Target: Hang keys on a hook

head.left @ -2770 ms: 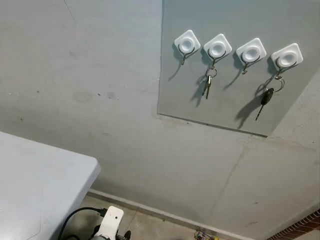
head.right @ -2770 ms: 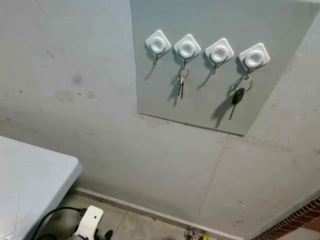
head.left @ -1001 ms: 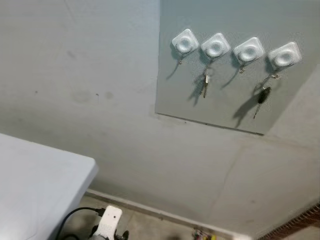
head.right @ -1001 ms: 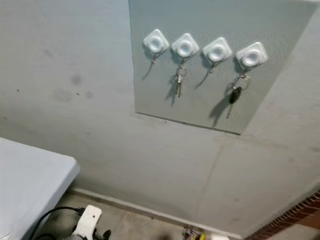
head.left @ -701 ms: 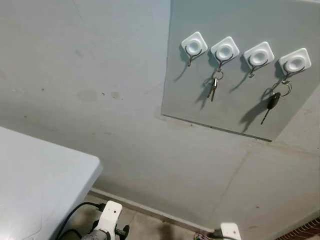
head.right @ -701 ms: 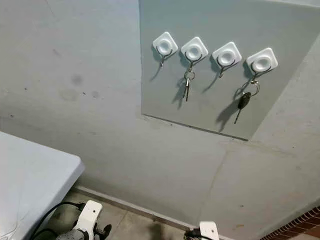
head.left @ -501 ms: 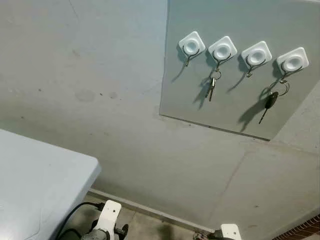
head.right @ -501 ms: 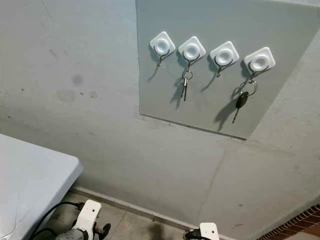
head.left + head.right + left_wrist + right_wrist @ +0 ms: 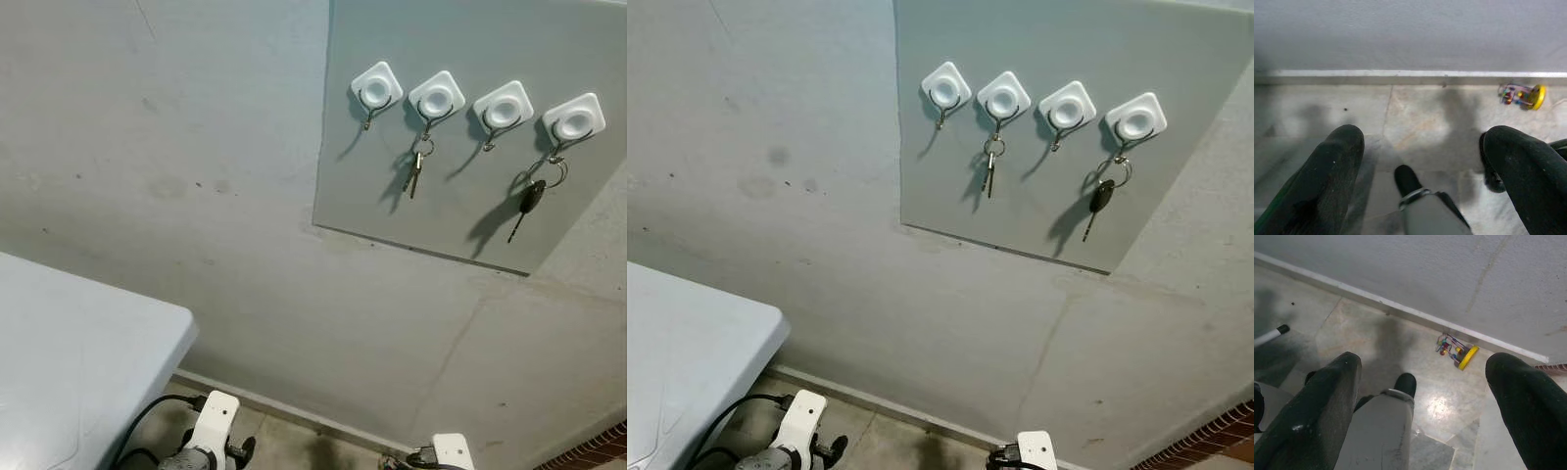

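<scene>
On wall: grey panel (image 9: 460,186) w/ four white hooks (image 9: 437,98) in row. Silver keys (image 9: 415,172) on 2nd hook from left; black key (image 9: 529,197) on far-right hook; other two bare. L gripper (image 9: 1420,161) and R gripper (image 9: 1425,396) hang low over floor (image 9: 1352,333), fingers spread wide, holding nothing. Small coloured toy (image 9: 1457,351) by skirting. Table (image 9: 69,362) lower left.

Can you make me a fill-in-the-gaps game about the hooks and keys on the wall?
1. The grey board on the wall carries ____ white hooks in a row.
2. The small silver keys hang on the ____ hook from the robot's left.
3. The key with the black head hangs on the hook farthest to the robot's ____.
4. The number of hooks with nothing hanging on them is ____.

Missing words: four; second; right; two
</scene>
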Tool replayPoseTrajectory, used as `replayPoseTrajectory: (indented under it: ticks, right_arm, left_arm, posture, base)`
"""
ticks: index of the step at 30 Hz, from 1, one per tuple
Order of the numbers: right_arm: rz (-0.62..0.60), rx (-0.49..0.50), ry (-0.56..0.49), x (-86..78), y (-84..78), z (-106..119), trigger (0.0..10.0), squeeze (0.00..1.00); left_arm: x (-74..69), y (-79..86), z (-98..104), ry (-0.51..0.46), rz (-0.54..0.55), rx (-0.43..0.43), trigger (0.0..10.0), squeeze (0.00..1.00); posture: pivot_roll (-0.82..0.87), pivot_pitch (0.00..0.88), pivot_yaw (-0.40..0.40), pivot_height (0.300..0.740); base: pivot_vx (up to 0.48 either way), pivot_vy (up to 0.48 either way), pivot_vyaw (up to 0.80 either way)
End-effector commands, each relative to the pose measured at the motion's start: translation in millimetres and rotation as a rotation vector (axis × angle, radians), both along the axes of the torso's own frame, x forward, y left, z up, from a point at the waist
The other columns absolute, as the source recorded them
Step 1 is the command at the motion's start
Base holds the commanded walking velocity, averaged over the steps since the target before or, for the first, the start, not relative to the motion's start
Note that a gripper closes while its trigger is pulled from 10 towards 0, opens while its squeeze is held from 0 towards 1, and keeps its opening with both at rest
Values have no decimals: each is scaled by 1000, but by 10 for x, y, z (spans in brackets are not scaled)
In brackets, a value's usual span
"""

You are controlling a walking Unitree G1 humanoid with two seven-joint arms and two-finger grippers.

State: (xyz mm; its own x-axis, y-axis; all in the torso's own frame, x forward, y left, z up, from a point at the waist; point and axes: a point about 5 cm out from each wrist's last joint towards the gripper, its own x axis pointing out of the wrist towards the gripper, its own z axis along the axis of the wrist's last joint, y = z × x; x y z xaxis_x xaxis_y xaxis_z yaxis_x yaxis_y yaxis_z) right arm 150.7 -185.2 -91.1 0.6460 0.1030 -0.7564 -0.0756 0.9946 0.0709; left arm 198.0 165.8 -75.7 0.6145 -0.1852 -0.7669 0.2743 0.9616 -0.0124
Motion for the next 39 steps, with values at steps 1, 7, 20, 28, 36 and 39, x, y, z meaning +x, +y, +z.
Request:
replayPoseTrajectory:
  ticks: [1,7,20,28,36,39]
  right_arm:
    - [-17,21,10,-17,1,-9,10000,0]
    - [-21,54,1,1,42,-3,10000,0]
    - [-16,31,11,-25,61,-18,10000,0]
    - [-37,40,17,-56,33,-27,10000,0]
    - [-26,29,17,-62,15,-26,10000,0]
    - [-21,23,17,-59,5,-24,10000,0]
  left_arm:
    - [9,38,8,-6,21,3,10000,0]
    - [21,-37,13,-7,1,-33,10000,0]
    - [48,-21,30,-12,3,-44,10000,0]
    - [58,-54,32,-10,1,-53,10000,0]
    - [80,-87,42,-13,-1,-63,10000,0]
    - [84,-93,44,-15,-2,-62,10000,0]
  posture:
    - [25,0,-28,740]
    - [23,0,-21,740]
    - [13,0,-13,740]
    - [4,0,-14,740]
    - [0,0,-22,740]
    - [1,0,-23,740]
  base:
    - [0,0,0]
    - [0,0,0]
    - [0,-93,0]
    - [0,-403,0]
    - [0,-413,0]
    - [0,-390,0]
